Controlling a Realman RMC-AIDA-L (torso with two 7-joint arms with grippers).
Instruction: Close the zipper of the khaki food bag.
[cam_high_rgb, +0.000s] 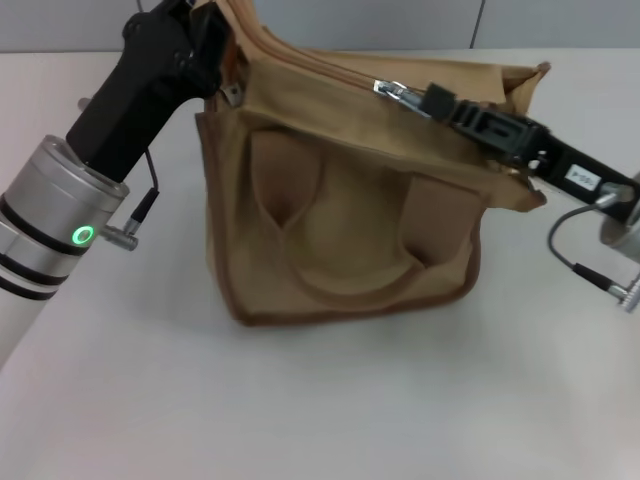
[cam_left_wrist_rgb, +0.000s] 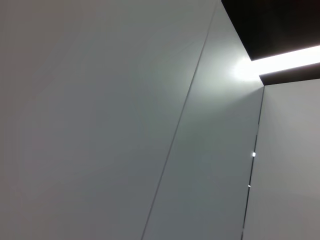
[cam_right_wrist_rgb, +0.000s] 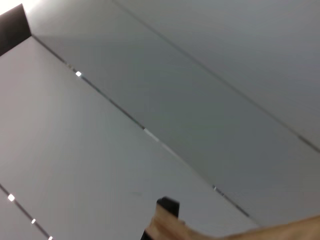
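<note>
Your right end effector (cam_high_rgb: 415, 97) pinches the silver pull tab (cam_high_rgb: 390, 89) atop the boxy tan canvas bag (cam_high_rgb: 350, 190); your left end effector (cam_high_rgb: 222, 40) grips its corner, opening unclear.

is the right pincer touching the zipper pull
Touching: in the head view the right pincer meets the silver pull of the zipper with no gap, atop the khaki food bag.

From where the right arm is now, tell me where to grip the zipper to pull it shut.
Grip the silver pull tab on the zipper, coming in from the robot's right along the top of the khaki food bag. The tab lies flat, pointing toward the right tool, which is already at it. The left tool is at the bag's left top corner.
</note>
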